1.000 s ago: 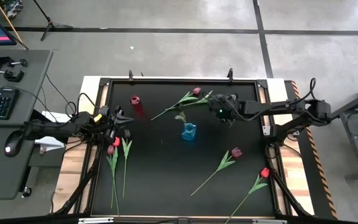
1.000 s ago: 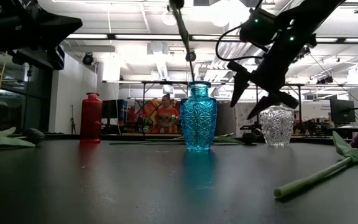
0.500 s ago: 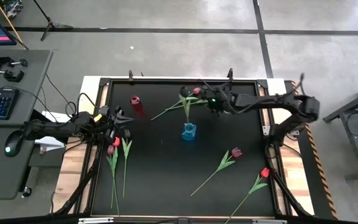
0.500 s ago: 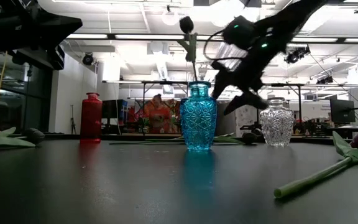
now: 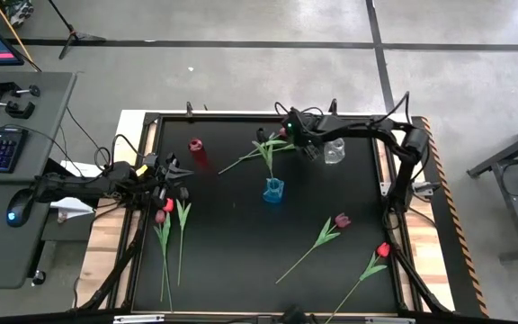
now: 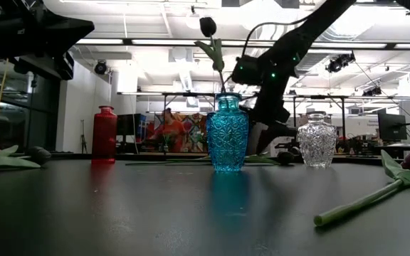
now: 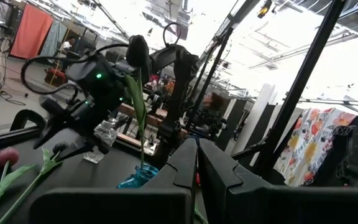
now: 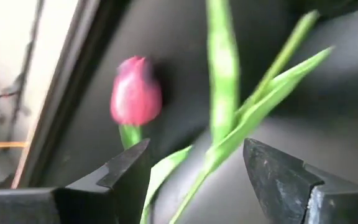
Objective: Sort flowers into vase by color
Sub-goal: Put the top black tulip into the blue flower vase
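**A:** Right gripper (image 5: 288, 127) status?

**B:** Fingers (image 8: 124, 171) spread wide, nothing held between them. It hangs over the far part of the black tabletop (image 5: 232, 243), just left of the clear cut-glass vase (image 5: 334, 151). Right under it lies the pink-red artificial tulip with the long green stem (image 8: 135, 98).

**A:** Which way does the stem run?

**B:** Head at the far end near the gripper, stem trailing toward the near-left (image 5: 250, 155). So the long axis is diagonal, and the jaws would need to straddle it just below the head. In the right wrist view a green leaf crosses the gap too, so a closing grip could catch the leaf as well.

**A:** Left side?

**B:** Left gripper (image 5: 171, 171) sits at the left table edge, pressed shut, empty, beside 3 tulips lying flat (image 5: 165, 225). Well apart from the far tulip, so the right arm is clearly nearer.

**A:** Vases?

**B:** Blue faceted glass vase (image 6: 227, 132) mid-table holds 1 dark tulip (image 6: 208, 27). Red vase (image 6: 104, 134) is far-left.
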`<state>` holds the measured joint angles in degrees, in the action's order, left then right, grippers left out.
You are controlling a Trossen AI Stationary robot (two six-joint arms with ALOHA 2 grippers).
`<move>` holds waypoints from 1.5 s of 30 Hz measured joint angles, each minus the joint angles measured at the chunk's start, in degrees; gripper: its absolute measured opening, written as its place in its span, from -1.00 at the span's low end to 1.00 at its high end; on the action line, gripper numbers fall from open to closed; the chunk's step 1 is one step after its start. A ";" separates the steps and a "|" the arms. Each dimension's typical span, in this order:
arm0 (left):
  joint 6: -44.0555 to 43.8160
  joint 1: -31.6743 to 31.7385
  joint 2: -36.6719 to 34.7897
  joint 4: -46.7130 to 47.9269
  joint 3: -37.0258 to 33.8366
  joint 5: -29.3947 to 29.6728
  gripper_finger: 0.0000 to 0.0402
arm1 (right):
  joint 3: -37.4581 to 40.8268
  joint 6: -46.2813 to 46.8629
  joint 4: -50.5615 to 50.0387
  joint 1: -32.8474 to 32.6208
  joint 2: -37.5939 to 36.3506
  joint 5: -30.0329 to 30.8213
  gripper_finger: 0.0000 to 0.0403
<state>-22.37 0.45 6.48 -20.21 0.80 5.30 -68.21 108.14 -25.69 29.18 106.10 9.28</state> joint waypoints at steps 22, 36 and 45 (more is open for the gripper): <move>0.00 0.00 0.00 0.09 -0.02 0.01 -0.98 | -0.54 10.06 -3.84 1.57 4.02 -3.58 0.10; 0.02 0.01 0.00 1.09 -0.02 0.01 -0.98 | -0.50 5.57 -8.12 1.72 4.12 -2.79 -0.96; 0.02 0.01 -0.01 1.11 -0.01 0.00 -0.98 | -0.19 0.05 -7.25 1.74 -0.64 3.42 -0.98</move>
<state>-22.35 0.46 6.47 -19.09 0.79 5.30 -68.40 108.19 -32.95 30.92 105.46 12.70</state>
